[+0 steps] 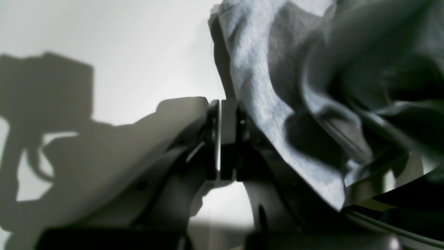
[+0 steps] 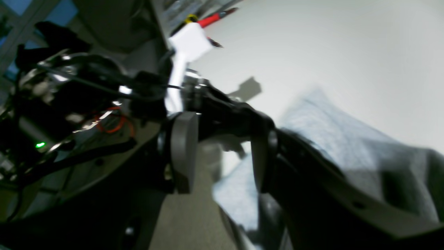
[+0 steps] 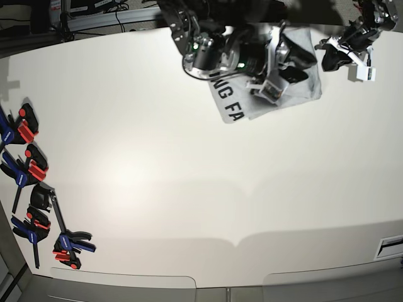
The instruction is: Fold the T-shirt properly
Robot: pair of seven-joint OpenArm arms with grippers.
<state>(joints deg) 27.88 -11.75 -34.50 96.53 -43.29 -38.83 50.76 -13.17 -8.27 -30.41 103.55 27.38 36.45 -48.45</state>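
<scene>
Grey T-shirt [image 3: 277,82] bunches at upper right; right gripper [image 2: 222,156] gapes, left gripper [image 1: 222,139] pressed together, seemingly beside cloth; released folds may slump apart.

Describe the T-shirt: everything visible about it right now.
The T-shirt is light heather-grey knit cotton by its look, bunched and creased rather than flat. It lies at the far edge of the white table, partly hidden beneath the robot's arms. Black block letters show on its near left part. In the left wrist view a grey fold hangs right beside the shut left gripper; whether it is pinched is unclear. The open right gripper sits over the fabric.
</scene>
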